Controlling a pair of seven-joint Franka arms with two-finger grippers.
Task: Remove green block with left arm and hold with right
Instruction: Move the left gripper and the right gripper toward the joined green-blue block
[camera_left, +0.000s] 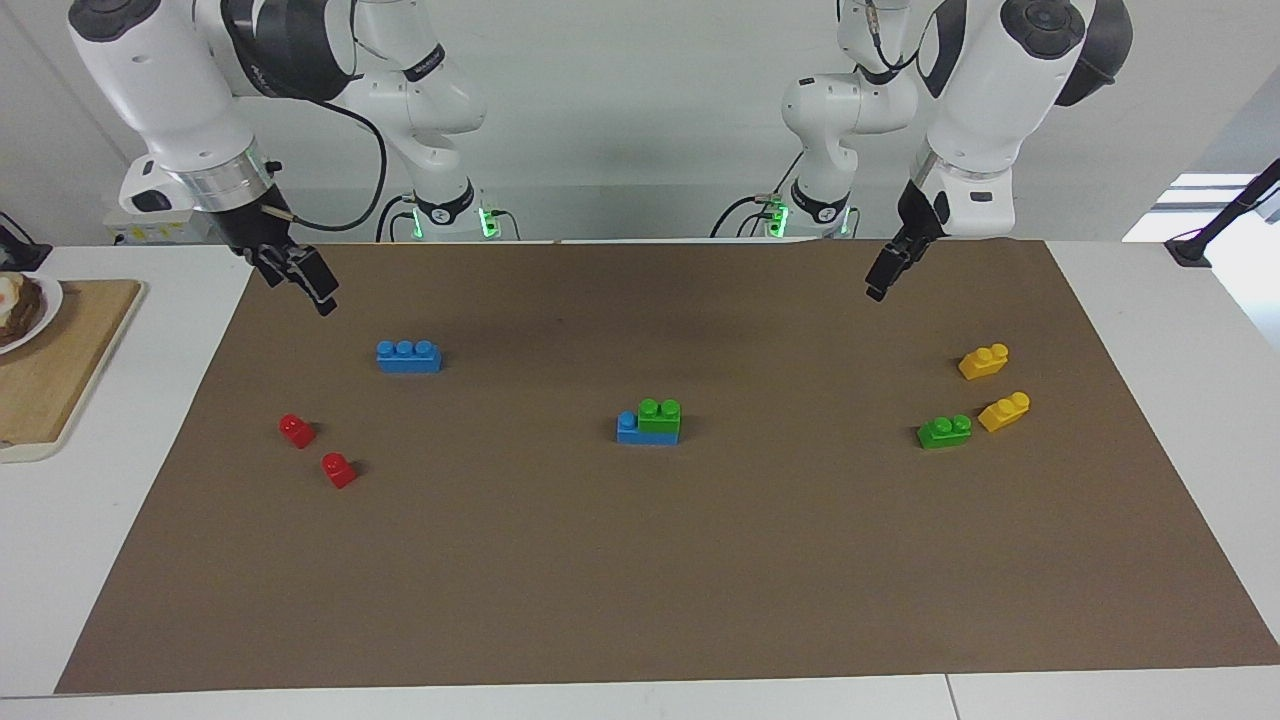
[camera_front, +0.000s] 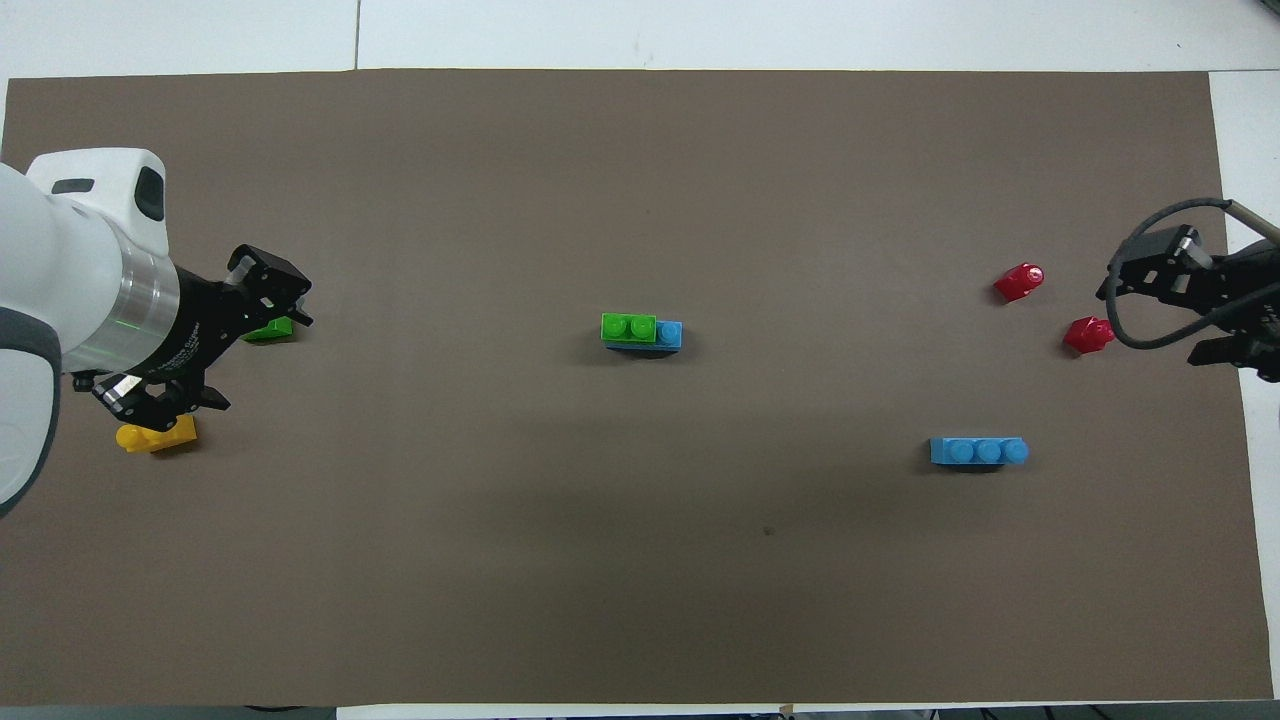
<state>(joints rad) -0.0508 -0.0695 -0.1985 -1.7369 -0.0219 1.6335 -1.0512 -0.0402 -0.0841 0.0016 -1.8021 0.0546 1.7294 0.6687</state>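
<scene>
The green block (camera_left: 659, 415) sits stacked on one end of a blue brick (camera_left: 632, 430) in the middle of the brown mat; it also shows in the overhead view (camera_front: 628, 327). One blue stud stays uncovered beside it. My left gripper (camera_left: 885, 280) hangs open and empty above the mat edge near the robots, toward the left arm's end; in the overhead view (camera_front: 215, 345) it covers part of the loose bricks there. My right gripper (camera_left: 305, 280) hangs open and empty toward the right arm's end, also seen in the overhead view (camera_front: 1185, 315).
A second green brick (camera_left: 944, 431) and two yellow bricks (camera_left: 983, 361) (camera_left: 1004, 411) lie toward the left arm's end. A loose blue brick (camera_left: 408, 356) and two red bricks (camera_left: 297, 430) (camera_left: 339, 469) lie toward the right arm's end. A wooden board (camera_left: 60, 370) with a plate lies off the mat.
</scene>
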